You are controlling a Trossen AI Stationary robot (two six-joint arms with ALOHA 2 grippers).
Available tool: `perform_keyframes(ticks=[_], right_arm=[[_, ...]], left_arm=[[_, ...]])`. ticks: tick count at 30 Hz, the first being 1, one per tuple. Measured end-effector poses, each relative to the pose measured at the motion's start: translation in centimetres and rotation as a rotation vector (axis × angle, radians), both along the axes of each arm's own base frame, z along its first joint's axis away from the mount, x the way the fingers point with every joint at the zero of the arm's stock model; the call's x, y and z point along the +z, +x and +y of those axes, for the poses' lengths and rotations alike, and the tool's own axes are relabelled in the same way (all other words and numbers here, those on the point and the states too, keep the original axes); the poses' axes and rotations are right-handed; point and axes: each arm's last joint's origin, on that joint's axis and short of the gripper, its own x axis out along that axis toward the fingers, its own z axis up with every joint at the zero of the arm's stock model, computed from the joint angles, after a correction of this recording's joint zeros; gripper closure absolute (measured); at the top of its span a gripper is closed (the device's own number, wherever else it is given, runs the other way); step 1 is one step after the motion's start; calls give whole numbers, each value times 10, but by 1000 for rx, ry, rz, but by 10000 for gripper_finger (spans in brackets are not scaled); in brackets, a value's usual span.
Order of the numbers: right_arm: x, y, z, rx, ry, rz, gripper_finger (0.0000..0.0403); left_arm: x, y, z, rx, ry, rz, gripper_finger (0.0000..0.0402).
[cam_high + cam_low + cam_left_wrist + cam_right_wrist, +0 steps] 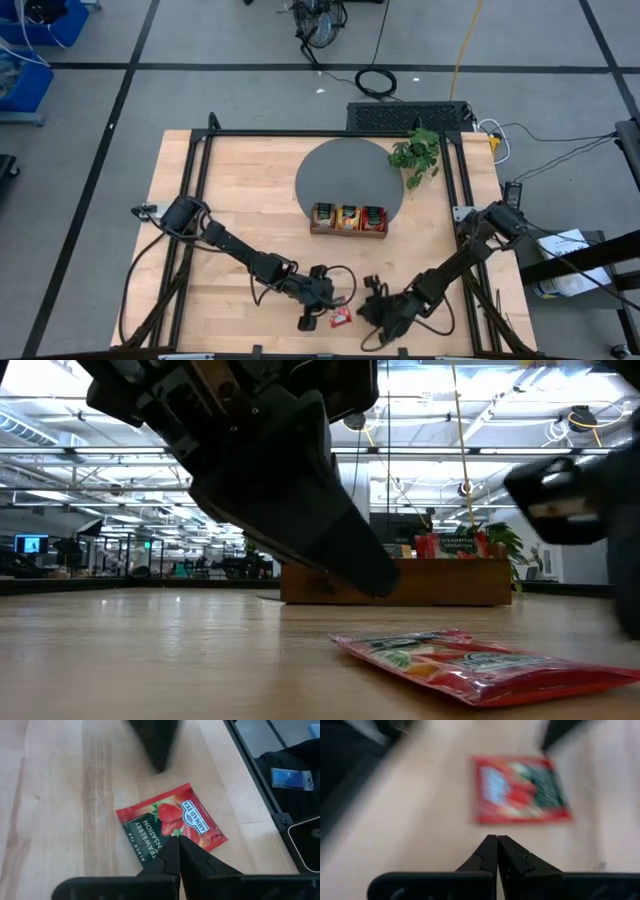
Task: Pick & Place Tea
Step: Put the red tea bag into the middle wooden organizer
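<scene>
High view first — red sachet point(341, 317) lies flat on the tabletop point(250, 210) near its front edge, between both arms. Left tool point(309, 322) and right tool point(372, 285) flank it, fingers pinched together, gripping nothing — likely lining up a pickup.

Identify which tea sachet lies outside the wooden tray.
The red strawberry sachet, flat on the bare table between both grippers; the other sachets stand in the wooden tray.

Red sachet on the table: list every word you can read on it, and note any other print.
"BLACK TEA", "STRAWBERRY SENSATION", "AHMAD TEA": on the red sachet.
"STRAWBERRY SENSATION": on a sachet standing in the wooden tray.
Blue label on the black bag: too small to read.
</scene>
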Motion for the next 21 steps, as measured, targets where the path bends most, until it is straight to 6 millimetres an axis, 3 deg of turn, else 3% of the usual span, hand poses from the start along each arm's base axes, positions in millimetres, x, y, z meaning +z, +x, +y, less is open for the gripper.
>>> perform_keyframes(ticks=[6, 12, 21], right_arm=[[2, 7, 11, 98, 104, -75, 403], [5, 10, 12, 109, 122, -113, 403], [-18, 24, 3, 79, 143, -84, 403]], left_arm=[[-4, -3, 1, 37, -34, 77, 380], [-5, -6, -2, 24, -57, 108, 397], [-2, -5, 2, 52, -40, 100, 361]])
